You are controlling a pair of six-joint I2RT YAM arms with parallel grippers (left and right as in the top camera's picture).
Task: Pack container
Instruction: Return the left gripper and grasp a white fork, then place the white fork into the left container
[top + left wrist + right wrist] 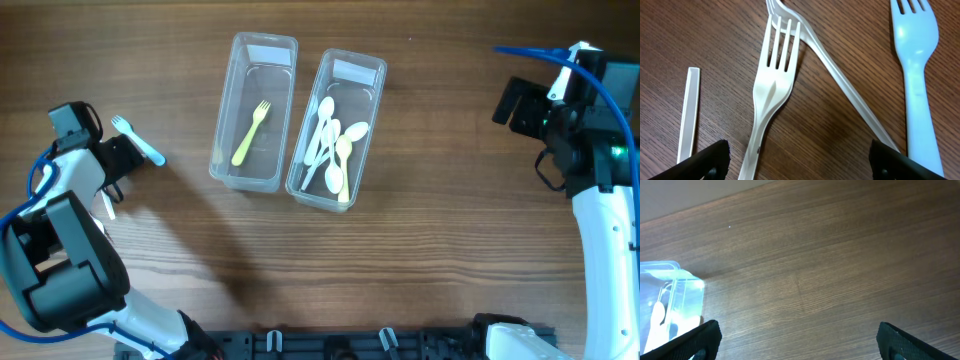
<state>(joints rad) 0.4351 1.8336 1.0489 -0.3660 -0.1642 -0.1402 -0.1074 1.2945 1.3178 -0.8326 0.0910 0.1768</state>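
Two clear plastic containers stand side by side at the table's middle. The left container [228, 128] holds one yellow fork [251, 134]. The right container [373, 93] holds several white spoons [331, 148]; its corner shows in the right wrist view [675, 290]. My left gripper [118, 160] is open at the far left, low over two crossed white forks [771, 87], with a light blue fork [916, 65] to their right and a white handle [687, 115] to their left. The blue fork [137, 140] also shows overhead. My right gripper [797, 340] is open and empty over bare table.
The right arm [590, 130] sits at the far right edge of the table. A black rail [350, 345] runs along the front edge.
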